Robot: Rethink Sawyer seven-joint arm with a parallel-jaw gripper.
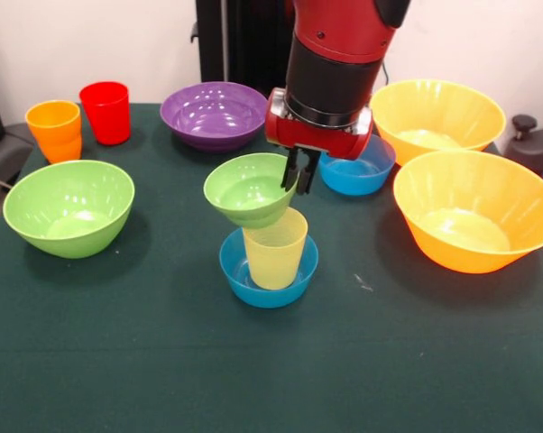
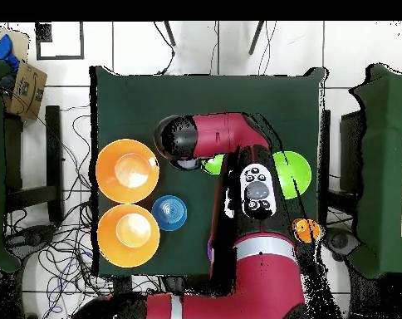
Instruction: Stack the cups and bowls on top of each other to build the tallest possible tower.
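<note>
My gripper is shut on the right rim of the small green bowl. The bowl hangs tilted, its base at the mouth of the pale yellow cup. That cup stands upright in a small blue bowl at the table's middle. In the overhead view the arm hides the gripper, the cup and the blue bowl under it; only a sliver of the small green bowl shows. The orange cup and the red cup stand at the far left.
A purple bowl sits at the back centre and a large green bowl at the left. Two very large orange bowls fill the right side. A second small blue bowl lies just behind the gripper.
</note>
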